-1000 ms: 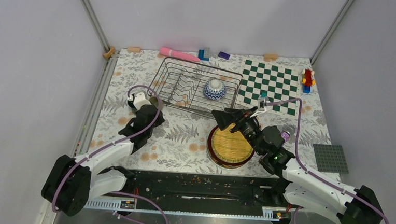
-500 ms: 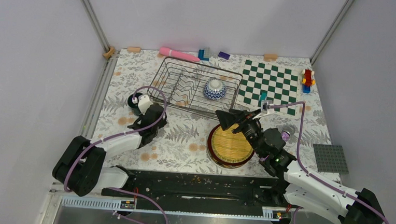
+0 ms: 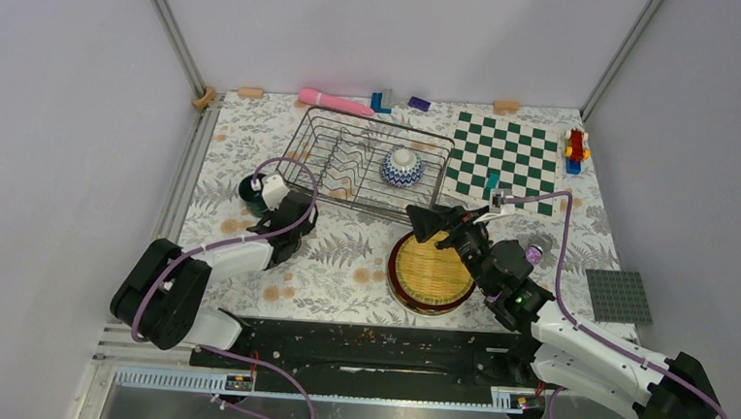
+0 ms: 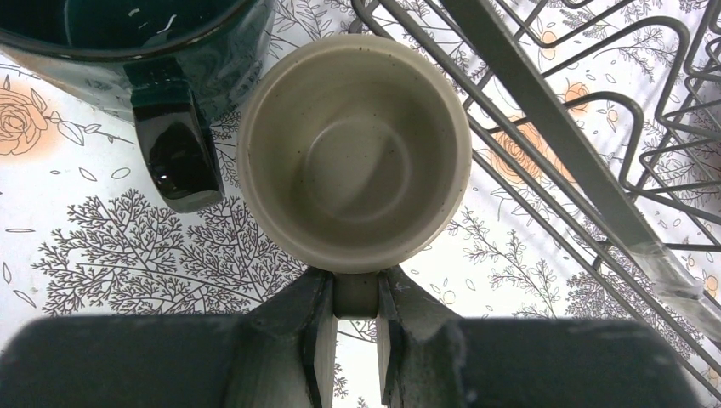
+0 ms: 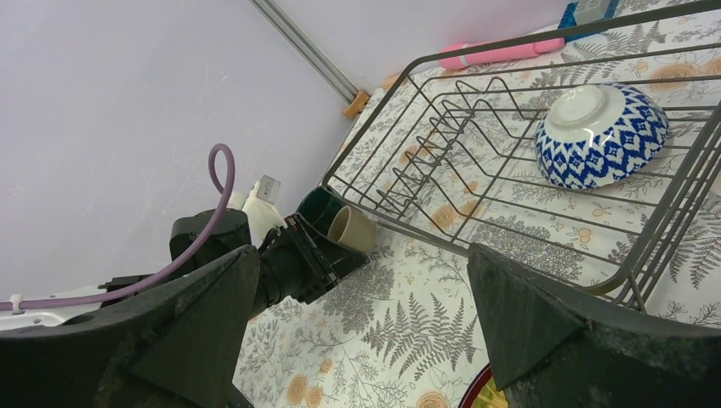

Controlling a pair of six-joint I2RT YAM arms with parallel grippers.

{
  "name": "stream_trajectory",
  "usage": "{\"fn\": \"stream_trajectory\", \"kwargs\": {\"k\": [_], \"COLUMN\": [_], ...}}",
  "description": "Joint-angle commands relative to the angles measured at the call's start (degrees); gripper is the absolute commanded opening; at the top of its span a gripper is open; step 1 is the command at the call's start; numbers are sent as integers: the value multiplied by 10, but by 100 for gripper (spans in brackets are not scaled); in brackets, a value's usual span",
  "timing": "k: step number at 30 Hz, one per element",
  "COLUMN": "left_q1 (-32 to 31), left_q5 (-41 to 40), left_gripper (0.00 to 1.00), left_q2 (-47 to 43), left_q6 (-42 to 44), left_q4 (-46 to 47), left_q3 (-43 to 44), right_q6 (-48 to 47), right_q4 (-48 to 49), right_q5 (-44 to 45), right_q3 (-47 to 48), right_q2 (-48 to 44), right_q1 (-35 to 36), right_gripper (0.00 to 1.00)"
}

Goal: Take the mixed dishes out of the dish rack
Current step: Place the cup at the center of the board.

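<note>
My left gripper is shut on the short handle of the small olive cup, which I see from above with its cream inside empty. The cup sits between the dark green mug and the dish rack, close over the tablecloth. From above, the left gripper is at the rack's near left corner, beside the mug. A blue patterned bowl lies upside down in the rack. My right gripper is open and empty above the far edge of stacked plates.
A green-and-white chessboard lies right of the rack. A purple cylinder and a grey studded plate sit at the right. A pink object, blue pieces and a red-yellow toy line the back.
The left arm has come down by the rack's near left corner with the cup, uncovering the dark green mug on its left. The right gripper has shifted slightly right.
</note>
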Motion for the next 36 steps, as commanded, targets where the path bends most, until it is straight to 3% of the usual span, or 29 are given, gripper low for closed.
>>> {"fn": "stream_trajectory", "kwargs": {"k": [1,18,25,33,36], "left_q1": [-2,-3,-5,-11,-15], "left_q5": [-36,-48,-62,-76,-80], "left_gripper": [0,7,25,53,69], "left_q2": [5,54,58,45,32], "left_q6": [-16,-52,-46,-45,-47], "left_q4": [22,10,-3,-14,-20], "left_q3": [27,45,55,57,55], "right_q6": [-10,-15,-15,-9,-9], "right_q4": [6,-3,-18,-67,-79], "right_q5": [29,39,42,58,59], "right_q3": [1,8,17,40,46], "right_q2": [-9,-5,0,1,1], "right_q1": [4,4,4,4,4], "right_gripper": [100,100,100,100,100]}}
